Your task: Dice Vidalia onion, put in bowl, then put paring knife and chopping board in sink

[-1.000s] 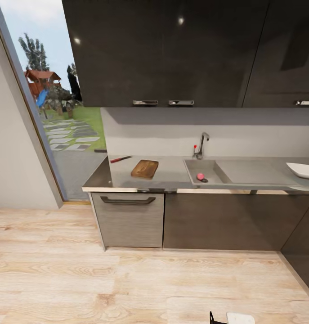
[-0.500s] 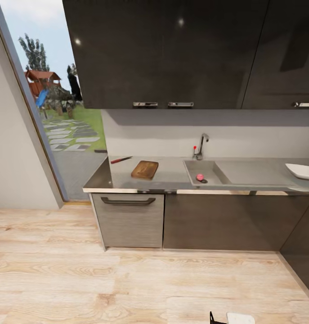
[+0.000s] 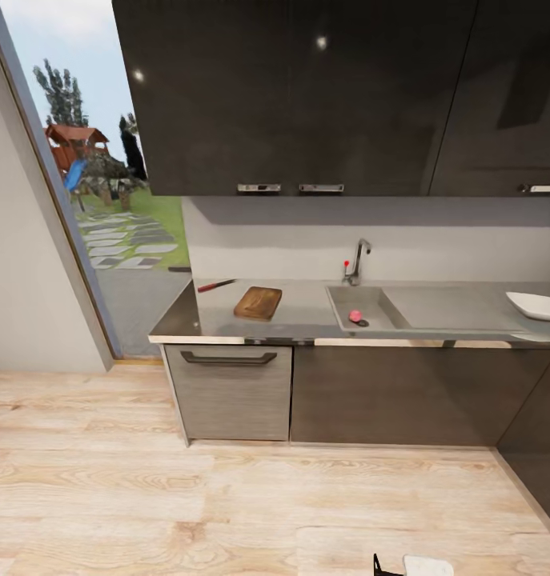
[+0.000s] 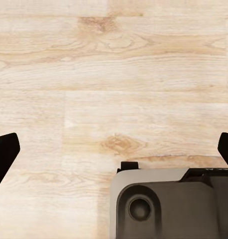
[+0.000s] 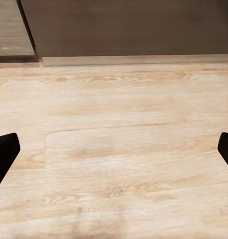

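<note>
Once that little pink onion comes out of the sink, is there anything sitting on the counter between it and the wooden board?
Nothing visible. The onion lies in the sink by the drain, and the chopping board sits to its left on the countertop, with bare grey surface between them. The paring knife lies beyond the board, out of the way.

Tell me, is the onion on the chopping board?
No. The onion lies in the sink by the drain, well apart from the chopping board on the countertop.
</note>
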